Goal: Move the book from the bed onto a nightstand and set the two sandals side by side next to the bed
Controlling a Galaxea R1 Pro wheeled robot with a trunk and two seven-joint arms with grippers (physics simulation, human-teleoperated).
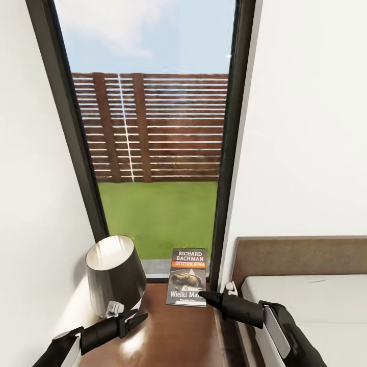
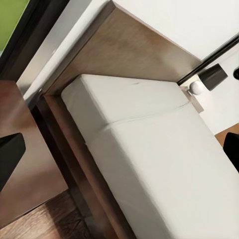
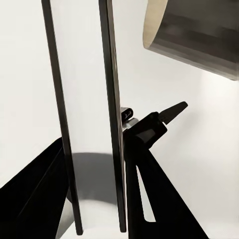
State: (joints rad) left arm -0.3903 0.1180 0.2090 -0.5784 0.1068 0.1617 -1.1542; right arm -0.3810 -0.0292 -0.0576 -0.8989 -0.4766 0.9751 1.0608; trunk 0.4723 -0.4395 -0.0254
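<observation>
One bed [image 1: 306, 300], right of the right gripper [image 1: 216, 295]. One nightstand [image 1: 178, 331] beneath both grippers bears one lamp [image 1: 114, 275] and one book [image 1: 187, 277]. Book upright, cover toward the head camera, author's name at the top, between the right gripper's closed fingers. Left gripper [image 1: 130, 316]: released, near the lamp.

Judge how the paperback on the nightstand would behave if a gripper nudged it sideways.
The book stands upright in the right gripper's grasp, so if let go and nudged it could tip over. It looks thick, so likely fairly heavy and not very bendy if lifted by one edge. Pushed toward the lamp, it might bump the shade.
</observation>
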